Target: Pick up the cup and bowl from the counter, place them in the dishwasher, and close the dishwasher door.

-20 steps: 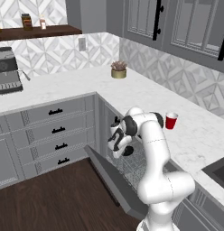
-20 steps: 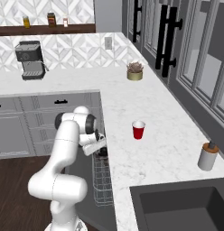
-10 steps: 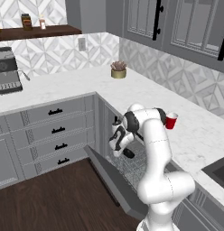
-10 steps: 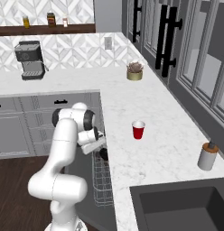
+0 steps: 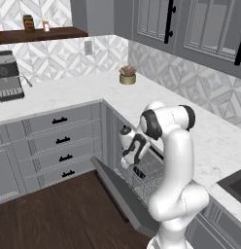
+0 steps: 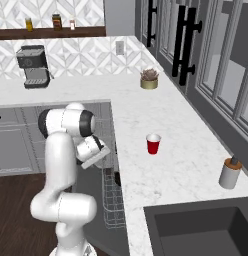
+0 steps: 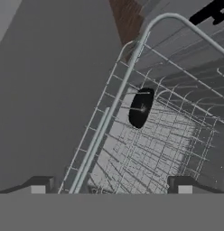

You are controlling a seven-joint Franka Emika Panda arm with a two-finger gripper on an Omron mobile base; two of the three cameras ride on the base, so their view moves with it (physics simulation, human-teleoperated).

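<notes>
the gripper (image 7: 109, 187) is wide open and holds nothing — the bowl (image 7: 141, 107) lies just ahead of it in the dishwasher (image 7: 177, 135) rack. the cup (image 6: 153, 144) stands on the counter (image 6: 186, 150), well apart. best to lift straight up first — clear of the wires — then reach for the cup.

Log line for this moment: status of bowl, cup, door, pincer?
bowl: in dishwasher rack | cup: on counter | dishwasher door: open | pincer: open, over rack
</notes>
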